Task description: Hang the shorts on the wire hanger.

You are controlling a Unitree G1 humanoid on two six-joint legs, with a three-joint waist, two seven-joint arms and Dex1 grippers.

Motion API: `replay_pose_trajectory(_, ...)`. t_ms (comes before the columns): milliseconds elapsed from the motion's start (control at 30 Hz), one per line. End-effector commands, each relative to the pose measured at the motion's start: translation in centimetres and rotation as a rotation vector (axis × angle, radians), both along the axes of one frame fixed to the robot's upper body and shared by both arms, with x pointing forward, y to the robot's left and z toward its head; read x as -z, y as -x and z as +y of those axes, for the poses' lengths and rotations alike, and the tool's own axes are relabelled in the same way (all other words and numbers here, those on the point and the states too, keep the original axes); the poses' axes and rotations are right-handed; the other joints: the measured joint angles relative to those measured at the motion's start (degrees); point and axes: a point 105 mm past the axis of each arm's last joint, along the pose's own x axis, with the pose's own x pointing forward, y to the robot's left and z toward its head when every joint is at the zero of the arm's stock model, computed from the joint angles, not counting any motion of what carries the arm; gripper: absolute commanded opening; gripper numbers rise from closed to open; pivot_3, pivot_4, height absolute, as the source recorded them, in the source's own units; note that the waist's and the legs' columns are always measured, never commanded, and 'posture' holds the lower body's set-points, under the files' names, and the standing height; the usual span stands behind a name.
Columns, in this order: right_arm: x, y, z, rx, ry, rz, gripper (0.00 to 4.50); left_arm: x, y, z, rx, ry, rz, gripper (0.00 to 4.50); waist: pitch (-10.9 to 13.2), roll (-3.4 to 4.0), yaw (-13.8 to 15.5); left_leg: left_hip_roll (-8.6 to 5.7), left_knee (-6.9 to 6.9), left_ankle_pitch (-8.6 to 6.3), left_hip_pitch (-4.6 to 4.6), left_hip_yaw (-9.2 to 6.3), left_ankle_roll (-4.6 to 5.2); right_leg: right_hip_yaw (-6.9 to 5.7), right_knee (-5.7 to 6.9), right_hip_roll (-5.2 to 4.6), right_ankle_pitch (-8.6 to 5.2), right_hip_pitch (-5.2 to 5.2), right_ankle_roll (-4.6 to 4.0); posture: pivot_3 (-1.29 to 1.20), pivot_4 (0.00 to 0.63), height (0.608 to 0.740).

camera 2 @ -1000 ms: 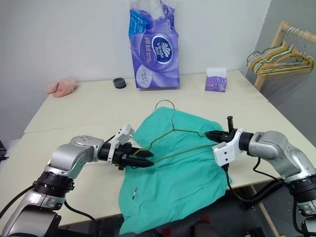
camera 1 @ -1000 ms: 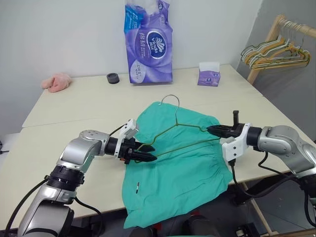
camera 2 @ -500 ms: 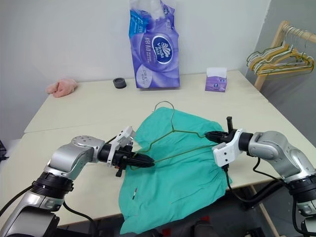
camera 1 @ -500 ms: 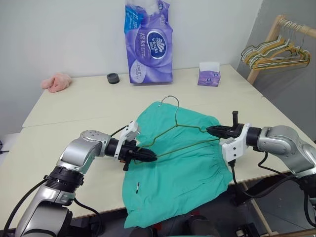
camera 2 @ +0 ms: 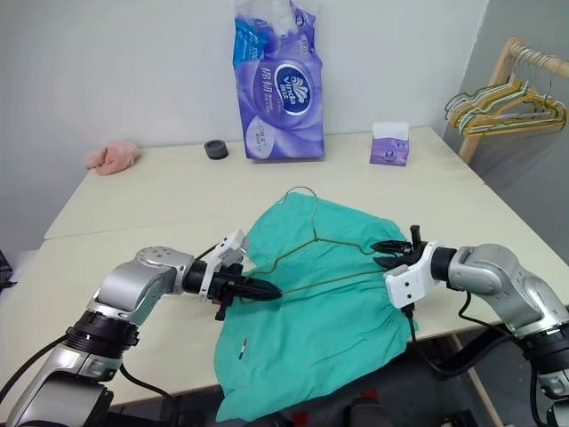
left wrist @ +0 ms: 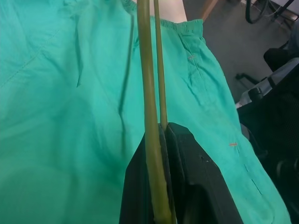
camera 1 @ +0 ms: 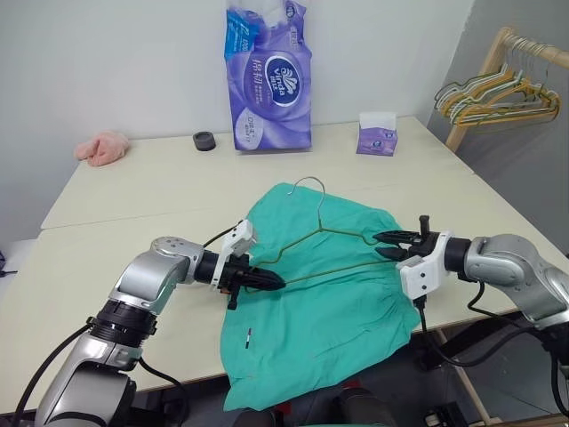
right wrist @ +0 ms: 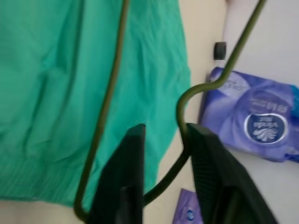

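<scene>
Since a second ago the left gripper (camera 1: 271,281) has pinched together on the left corner of the wire hanger (camera 1: 322,246), where its fingers earlier stood apart around the wire; the right gripper (camera 1: 384,244) has parted its fingers, which were pressed together on the hanger's right corner. Now the left wrist view shows the left gripper's two black fingers (left wrist: 140,177) tight together with the greenish wire between them. In the right wrist view the right gripper's fingers (right wrist: 126,172) stand a narrow gap apart, with the hanger's right bend passing between them and lying against one finger; whether they grip it I cannot tell. Over the shorts (camera 1: 311,311) the hanger lies spread, its hook pointing to the far side. They lie flat at the table's (camera 1: 133,196) near edge, the near part drooping over it. Farther back stand a purple tissue pack (camera 1: 271,76), a small tissue box (camera 1: 376,133), a black ring (camera 1: 204,140) and a pink cloth (camera 1: 102,148) at far left
</scene>
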Motion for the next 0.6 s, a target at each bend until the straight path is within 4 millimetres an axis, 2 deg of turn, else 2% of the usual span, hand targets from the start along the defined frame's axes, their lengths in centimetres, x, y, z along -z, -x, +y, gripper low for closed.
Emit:
replay_pose_trajectory(33, -0.9, 0.4, -1.0, 0.06, 0.011, 0.051, 2.79, -1.1, -1.3, -0.3, -0.006, -0.007, -0.142, 0.0, 0.0, -0.01, 0.01, 0.0, 0.0, 0.0, 0.0, -0.01, 0.0, -0.01, 0.0, 0.0, 0.0, 0.0, 0.0, -0.13, 0.028, 0.74)
replay_pose_trajectory(100, -0.7, 0.8, -1.3, 0.086, 0.009, 0.101, 2.79, -1.1, -1.4, -0.3, 0.002, -0.02, -0.174, 0.0, 0.0, -0.01, 0.05, 0.01, 0.01, 0.0, 0.0, -0.01, 0.0, -0.01, 0.0, 0.0, 0.0, 0.01, 0.0, -0.13, 0.032, 0.74)
replay_pose_trajectory(167, -1.0, 1.8, -2.1, 0.179, -0.081, 0.245, 2.79, -1.3, -2.2, -0.4, -0.004, -0.054, -0.276, 0.0, 0.0, -0.01, 0.14, 0.03, 0.0, 0.0, -0.01, -0.02, 0.0, -0.03, 0.0, 0.0, 0.0, 0.01, 0.0, -0.13, 0.033, 0.74)
replay_pose_trajectory(233, -1.8, 2.7, -2.2, 0.3, -0.255, 0.416, 2.79, -1.5, -2.6, -0.7, 0.024, -0.09, -0.376, 0.0, 0.0, -0.02, 0.38, 0.03, 0.0, 0.0, -0.02, -0.04, 0.0, -0.04, -0.02, -0.01, 0.0, 0.01, 0.0, -0.13, 0.036, 0.74)
replay_pose_trajectory(300, -2.3, 3.1, -2.0, 0.373, -0.353, 0.515, 2.79, -1.8, -2.4, -1.1, 0.056, -0.09, -0.414, 0.0, 0.0, -0.01, 0.38, 0.04, 0.01, 0.0, -0.03, -0.04, 0.0, -0.02, -0.03, -0.02, 0.01, 0.01, 0.01, -0.14, 0.035, 0.74)
replay_pose_trajectory(533, -2.0, 3.9, -1.3, 0.505, -0.376, 0.68, 2.79, -2.5, -1.4, -2.4, 0.157, -0.098, -0.481, 0.0, 0.0, 0.01, 0.35, 0.08, 0.02, -0.01, -0.02, -0.05, 0.01, -0.09, -0.02, -0.02, -0.1, 0.01, 0.33, -0.14, 0.035, 0.74)
replay_pose_trajectory(600, -2.1, 3.5, -1.1, 0.524, -0.378, 0.672, 2.79, -2.6, -1.3, -2.5, 0.167, -0.1, -0.486, 0.0, 0.0, 0.0, 0.28, 0.08, 0.02, -0.01, -0.02, -0.05, 0.01, -0.08, -0.02, -0.03, -0.1, 0.01, 0.36, -0.14, 0.035, 0.74)
